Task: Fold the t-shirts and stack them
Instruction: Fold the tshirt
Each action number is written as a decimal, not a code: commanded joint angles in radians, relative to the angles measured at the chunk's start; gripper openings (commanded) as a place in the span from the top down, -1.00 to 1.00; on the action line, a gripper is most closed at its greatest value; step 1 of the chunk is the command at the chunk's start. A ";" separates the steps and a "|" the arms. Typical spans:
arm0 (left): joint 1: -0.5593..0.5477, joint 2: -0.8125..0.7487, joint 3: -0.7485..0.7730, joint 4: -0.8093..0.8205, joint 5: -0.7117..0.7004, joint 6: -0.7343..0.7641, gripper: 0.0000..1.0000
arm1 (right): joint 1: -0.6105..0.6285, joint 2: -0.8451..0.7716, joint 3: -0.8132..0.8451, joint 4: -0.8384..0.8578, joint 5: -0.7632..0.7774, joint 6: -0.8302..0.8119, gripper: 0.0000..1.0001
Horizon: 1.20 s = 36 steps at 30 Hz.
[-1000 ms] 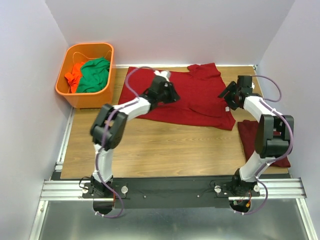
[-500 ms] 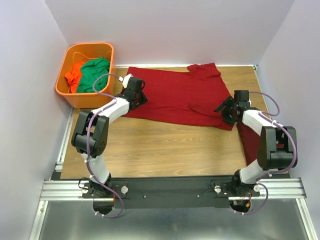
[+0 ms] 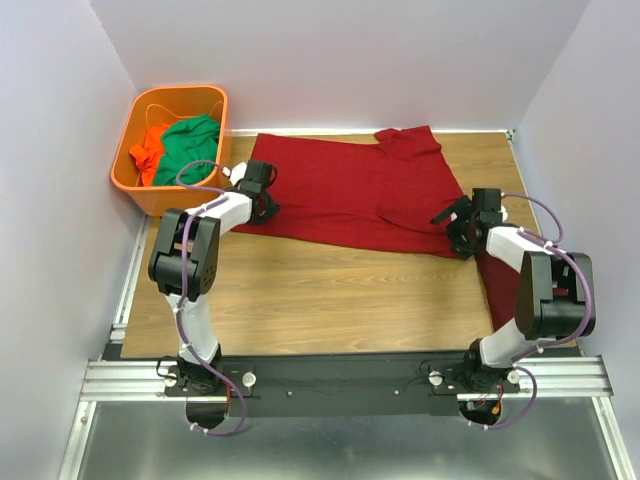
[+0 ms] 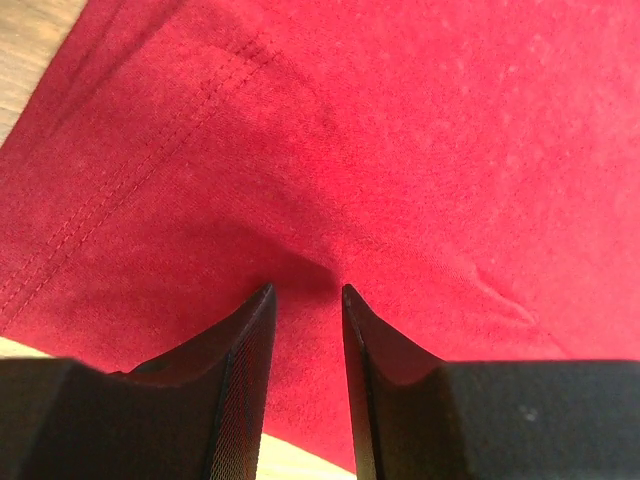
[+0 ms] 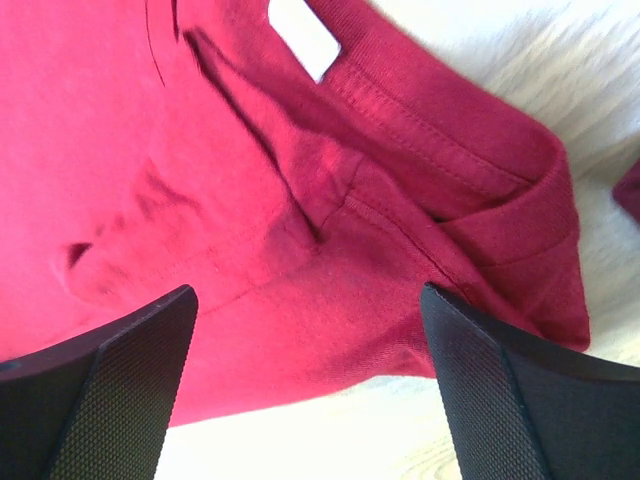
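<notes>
1. Shows a maroon t-shirt (image 3: pixel 340 195) spread open on the wooden table (image 3: pixel 330 290), just right of the orange basket (image 3: pixel 170 200), with its near side already folded in.
2. Places the left gripper (image 3: pixel 262 208) at the shirt edge nearest the basket, low over the stitched hem (image 4: pixel 110 200). Shows the jaws narrow in the wrist view (image 4: pixel 305 290), tips down on the fabric. Cannot tell whether any cloth is pinched between them.
3. Places the right gripper (image 3: pixel 452 225) at the shirt end farthest from the basket. Shows the jaws spread wide (image 5: pixel 308 292) and holding nothing, poised over the collar (image 5: pixel 440 140) and its white neck label (image 5: pixel 303 35).
4. Shows a second t-shirt (image 3: pixel 497 285), also maroon, farther from the basket again, past the right gripper and largely hidden under the right arm (image 3: pixel 545 280). Cannot tell whether it is folded.
5. Shows a green garment (image 3: pixel 190 150) and an orange garment (image 3: pixel 150 145) inside the basket.
6. Appears early in the task: one shirt flattened and partly folded, no visible stack. Leaves the remaining folds of the spread shirt, then the stacking, to be done.
</notes>
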 commanded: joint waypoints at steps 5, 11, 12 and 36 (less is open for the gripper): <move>0.015 -0.052 -0.163 -0.083 -0.025 -0.080 0.19 | -0.069 0.009 -0.106 -0.009 0.043 0.007 -1.00; 0.015 -0.155 -0.287 -0.080 -0.041 -0.120 0.19 | -0.069 -0.003 -0.121 -0.012 -0.029 0.017 -1.00; 0.015 -0.172 -0.326 -0.072 -0.039 -0.125 0.20 | -0.069 -0.004 -0.127 -0.014 -0.040 0.020 -1.00; 0.015 -0.704 -0.560 0.148 0.047 0.105 0.17 | -0.069 -0.273 -0.097 -0.235 -0.061 -0.114 -0.99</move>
